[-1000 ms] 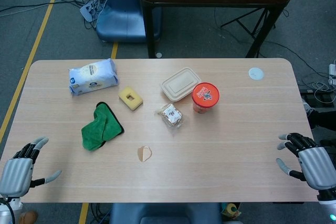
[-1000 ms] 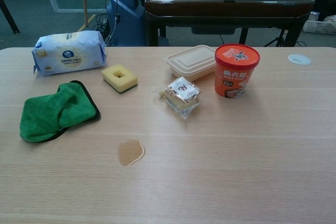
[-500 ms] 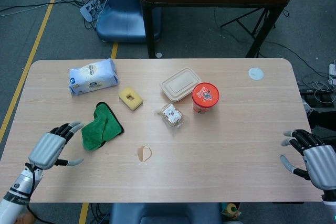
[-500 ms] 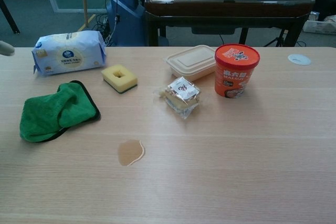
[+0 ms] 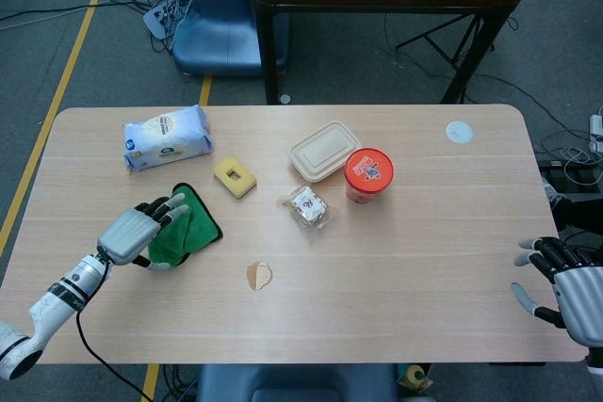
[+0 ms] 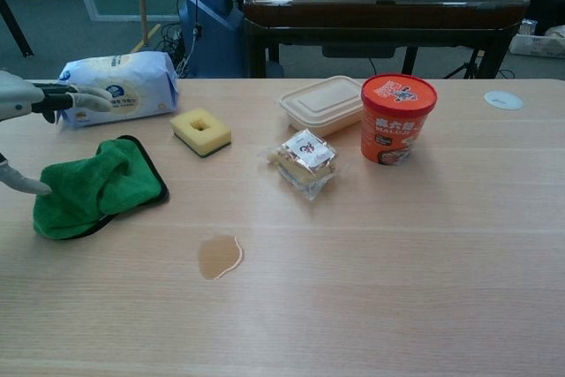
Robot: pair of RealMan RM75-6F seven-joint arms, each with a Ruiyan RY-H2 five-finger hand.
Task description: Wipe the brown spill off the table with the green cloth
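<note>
The left hand [image 5: 141, 230] has swept in from the near-left desk edge and now hovers at the left side of the green cloth [image 5: 186, 225], fingers [image 6: 86, 99] spread and released, holding nothing yet. In the chest view the fingers frame the cloth from above and from its left; whether any touch it, I cannot tell. That puts the task at the reach-and-grasp step: the cloth is not yet picked up and the wipe has not begun. The right hand [image 5: 573, 287] is still at the near-right desk [image 5: 424, 308] corner, fingers apart and empty.

The cloth lies bunched at the left; the brown spill [image 5: 259, 275] sits apart from it, toward the near middle. The yellow sponge [image 5: 235, 176], wet-wipes pack [image 5: 166, 137], snack packet [image 5: 306, 206], lidded food box [image 5: 325, 150] and orange instant-noodle cup [image 5: 367, 174] lie beyond, none between cloth and spill.
</note>
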